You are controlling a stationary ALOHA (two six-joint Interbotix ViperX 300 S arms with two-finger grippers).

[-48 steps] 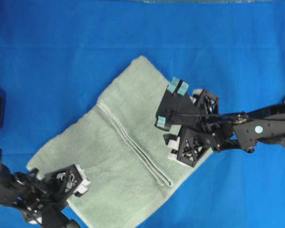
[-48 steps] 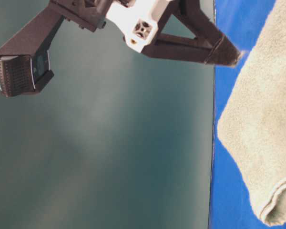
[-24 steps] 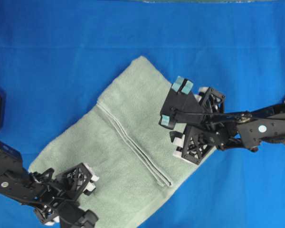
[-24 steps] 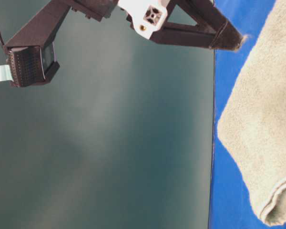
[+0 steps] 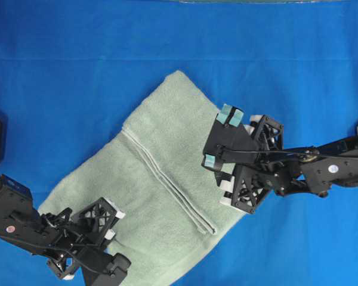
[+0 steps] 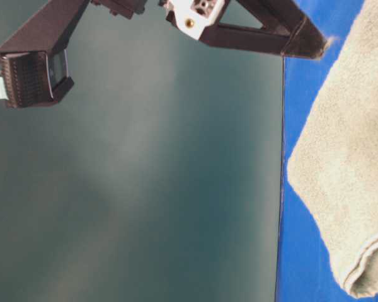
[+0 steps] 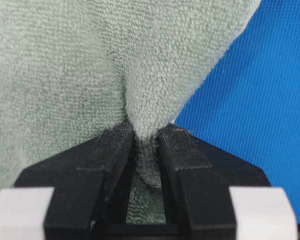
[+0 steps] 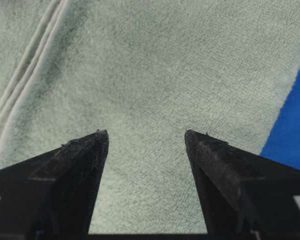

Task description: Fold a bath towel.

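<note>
Pinching a corner ridge of the soft, floppy bath towel (image 5: pixel 161 179) with my left tool (image 7: pixel 146 145), which only the left wrist view shows gripped, I see it lying diagonal on the blue tabletop (image 5: pixel 77 71), right tool (image 8: pixel 146 137) spread, grasping nothing, above its far edge.

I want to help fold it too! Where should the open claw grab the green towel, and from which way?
Probably the bath towel's long edge under the open right gripper, beside the blue cloth. That edge lies flat and free, so coming straight down and pinching a little fold there should work, just as the left gripper has bunched a ridge at its own corner.
</note>
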